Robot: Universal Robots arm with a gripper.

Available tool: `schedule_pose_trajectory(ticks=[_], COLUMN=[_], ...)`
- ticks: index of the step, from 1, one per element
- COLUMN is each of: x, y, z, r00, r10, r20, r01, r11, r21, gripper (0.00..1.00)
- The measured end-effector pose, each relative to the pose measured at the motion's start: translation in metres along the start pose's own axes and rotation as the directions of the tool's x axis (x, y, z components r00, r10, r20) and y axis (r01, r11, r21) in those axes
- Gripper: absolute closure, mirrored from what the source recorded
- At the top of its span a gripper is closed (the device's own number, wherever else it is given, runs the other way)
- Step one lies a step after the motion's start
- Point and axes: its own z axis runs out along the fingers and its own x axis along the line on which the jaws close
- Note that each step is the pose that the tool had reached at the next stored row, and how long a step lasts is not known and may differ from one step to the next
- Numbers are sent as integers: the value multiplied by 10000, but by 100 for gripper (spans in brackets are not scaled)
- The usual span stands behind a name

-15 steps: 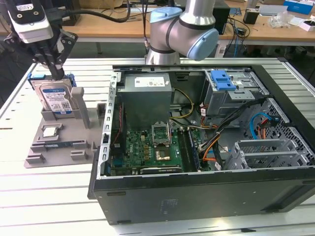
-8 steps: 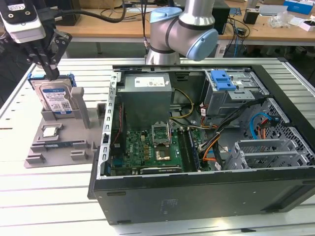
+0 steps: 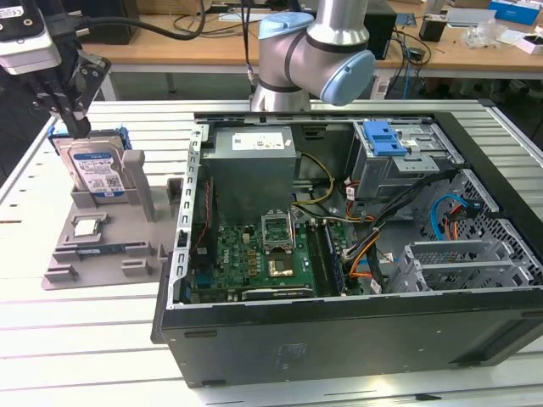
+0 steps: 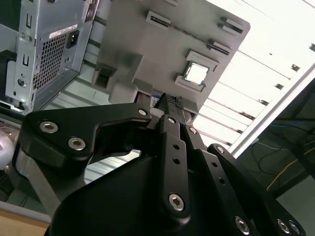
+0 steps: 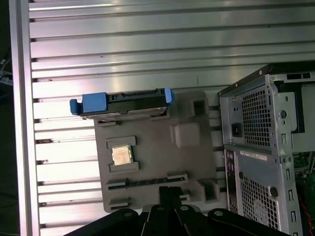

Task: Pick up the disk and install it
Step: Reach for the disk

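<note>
The exterior view shows the disk (image 3: pixel 95 170) standing upright, label outward, in a grey holder (image 3: pixel 102 254) on the surface (image 3: pixel 85 339), the first wrist view shows it edge-on, and the arm's downward-pointing pincer (image 3: pixel 81 127), fingers pressed together on nothing, hangs above its top edge.

A robotics lab or electronics workshop: a slotted aluminium worktop (image 3: pixel 68 339) carries an opened computer case (image 3: pixel 339 335), a grey parts fixture (image 3: pixel 85 263) and a robot arm (image 3: pixel 314 51), with cable-strewn wooden benches (image 3: pixel 170 47) along the far side.
</note>
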Motion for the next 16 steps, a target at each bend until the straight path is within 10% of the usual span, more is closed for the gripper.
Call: schedule_pose_trajectory(ticks=[16], x=[248], y=[-12], z=[-3], r00=[10000], r10=[1], r20=[0], r01=[-1], r11=[10000], r21=[0], gripper=[89])
